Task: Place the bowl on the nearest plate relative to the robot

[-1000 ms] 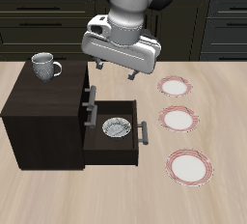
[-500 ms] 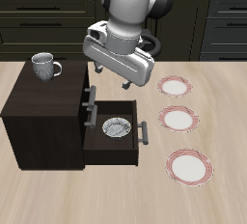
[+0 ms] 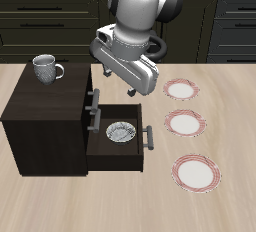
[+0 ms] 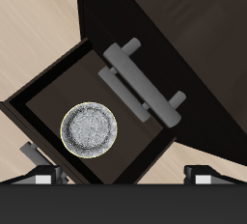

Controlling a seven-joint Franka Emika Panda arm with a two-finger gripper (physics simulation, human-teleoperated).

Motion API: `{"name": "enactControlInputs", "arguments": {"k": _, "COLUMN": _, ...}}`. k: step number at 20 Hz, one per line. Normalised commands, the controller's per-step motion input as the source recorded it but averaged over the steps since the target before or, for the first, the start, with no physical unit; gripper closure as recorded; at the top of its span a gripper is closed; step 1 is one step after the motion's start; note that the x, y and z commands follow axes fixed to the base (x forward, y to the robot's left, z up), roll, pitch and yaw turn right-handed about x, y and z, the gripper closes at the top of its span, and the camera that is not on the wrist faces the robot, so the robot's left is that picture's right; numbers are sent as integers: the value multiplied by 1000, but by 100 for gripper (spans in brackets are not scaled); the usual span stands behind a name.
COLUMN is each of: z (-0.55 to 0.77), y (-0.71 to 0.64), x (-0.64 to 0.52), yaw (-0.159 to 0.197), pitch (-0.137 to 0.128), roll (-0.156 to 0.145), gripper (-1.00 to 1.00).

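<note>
The bowl [image 3: 121, 132] is small, white-grey and speckled, and lies inside the open drawer [image 3: 100, 148] of the dark cabinet; it also shows in the wrist view [image 4: 89, 128]. My gripper [image 3: 119, 83] hangs open and empty above the drawer, well clear of the bowl; in the wrist view [image 4: 125, 176] the bowl lies off to one side of its midline. Three plates with red-pink rims lie in a row beside the cabinet. The plate [image 3: 182, 89] farthest back is closest to the robot's base.
A grey mug [image 3: 44, 69] stands on the cabinet top [image 3: 40, 101]. The other two plates [image 3: 185, 124] [image 3: 195, 171] lie nearer the table's front edge. The closed upper drawer's grey handle [image 4: 141, 83] sits above the open drawer.
My gripper has tilted and shifted slightly down toward the drawer. The bowl, plates and mug have not moved.
</note>
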Motion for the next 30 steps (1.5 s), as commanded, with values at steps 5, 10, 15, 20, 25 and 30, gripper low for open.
{"name": "enactControlInputs", "arguments": {"k": 5, "z": -16, "y": -122, "x": -61, "yaw": -248, "pitch": -15, "roll": -27, "gripper": -100}}
{"name": "enactControlInputs", "arguments": {"k": 10, "z": -150, "y": -104, "x": 41, "yaw": -188, "pitch": 32, "roll": -21, "gripper": -100}}
{"name": "enactControlInputs", "arguments": {"k": 15, "z": -165, "y": 48, "x": -10, "yaw": -95, "pitch": 24, "roll": 15, "gripper": -100}}
{"name": "enactControlInputs", "arguments": {"k": 20, "z": -92, "y": 95, "x": -4, "yaw": -36, "pitch": -8, "roll": 26, "gripper": -100}}
{"name": "enactControlInputs", "arguments": {"k": 25, "z": -97, "y": 23, "x": 99, "yaw": 0, "pitch": -36, "roll": 34, "gripper": -100}}
{"name": "enactControlInputs", "arguments": {"k": 30, "z": -289, "y": 102, "x": 120, "yaw": 31, "pitch": -5, "roll": 23, "gripper": -100}}
